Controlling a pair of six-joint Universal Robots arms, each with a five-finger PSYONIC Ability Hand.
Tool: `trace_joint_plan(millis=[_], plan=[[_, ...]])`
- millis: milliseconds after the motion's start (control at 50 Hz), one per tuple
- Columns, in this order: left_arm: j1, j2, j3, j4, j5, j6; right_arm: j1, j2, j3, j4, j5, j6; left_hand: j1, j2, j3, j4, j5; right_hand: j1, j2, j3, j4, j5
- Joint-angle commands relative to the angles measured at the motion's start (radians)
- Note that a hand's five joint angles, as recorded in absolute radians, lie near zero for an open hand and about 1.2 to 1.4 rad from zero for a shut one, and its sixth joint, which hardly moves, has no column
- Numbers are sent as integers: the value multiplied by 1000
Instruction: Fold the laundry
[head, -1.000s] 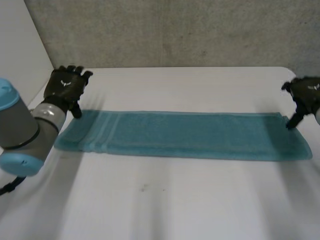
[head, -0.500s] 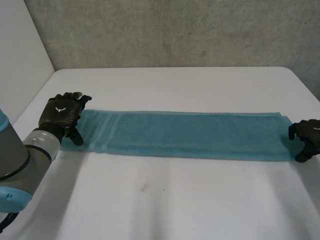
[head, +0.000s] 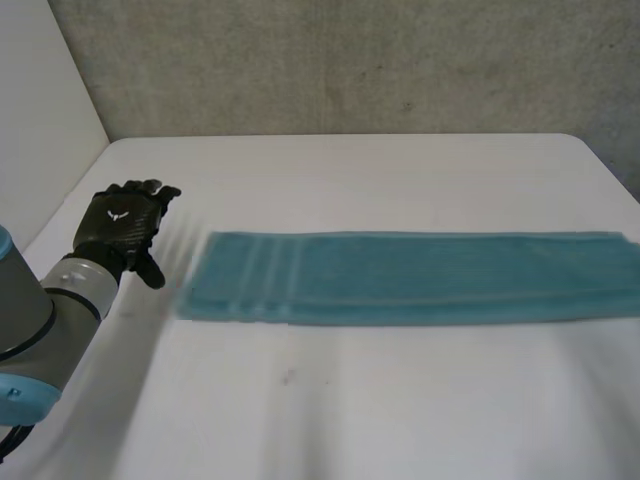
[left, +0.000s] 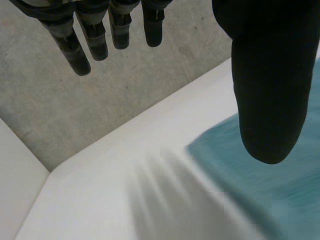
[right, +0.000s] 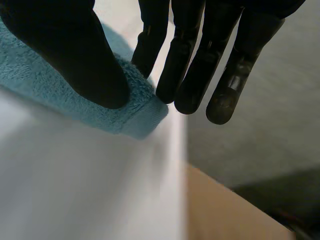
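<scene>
The white table (head: 400, 400) carries one long teal towel (head: 420, 278), folded into a narrow strip and lying flat across it, its far end reaching the table's right edge. The left hand (head: 118, 225) hovers beside the towel's near end, just apart from it, with the fingers (left: 75, 45) straight and spread and holding nothing; its thumb hangs above bare table just short of the cloth's end. At the opposite end, the right hand (right: 65, 50) has the towel's corner pinched, the thumb pressing on top and straight fingers (right: 187, 75) meeting it at the hem by the table's edge.
</scene>
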Motion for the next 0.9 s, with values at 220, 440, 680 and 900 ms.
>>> trace_joint_plan(millis=[220,440,680,900], plan=[[5,44,4,0,0,0,273,-94,-177,8,108,-27,-4,10,7,7,-31,446,216,215,205,266],[6,83,12,6,-2,0,845,-15,-403,8,99,-9,-4,10,7,7,-31,446,216,215,205,266],[2,83,7,6,0,0,1209,288,-558,14,74,-9,-4,10,7,7,-31,446,216,215,205,266],[-64,49,61,9,3,0,1231,303,-578,14,155,-3,-4,10,7,7,-31,-776,-1006,-1007,-1017,-956]])
